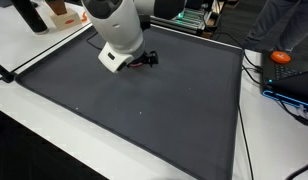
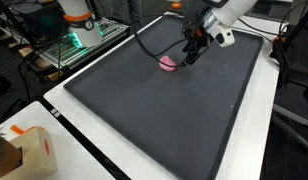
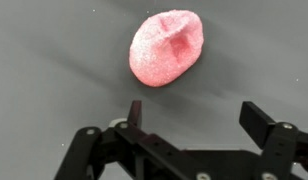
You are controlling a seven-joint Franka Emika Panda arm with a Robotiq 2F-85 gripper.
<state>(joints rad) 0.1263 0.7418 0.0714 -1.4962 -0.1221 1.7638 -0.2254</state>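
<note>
A pink, soft-looking rounded object with a dent in its top lies on the dark grey mat. It also shows in an exterior view. My gripper is open and empty, its two black fingers spread just short of the pink object, not touching it. In an exterior view the gripper hangs low over the mat right beside the pink object. In an exterior view the white wrist hides the object, and only the gripper's black end shows.
The dark mat covers most of a white table. A cardboard box stands at one table corner. An orange object and cables lie off the mat's edge. A wire rack with equipment stands behind the table.
</note>
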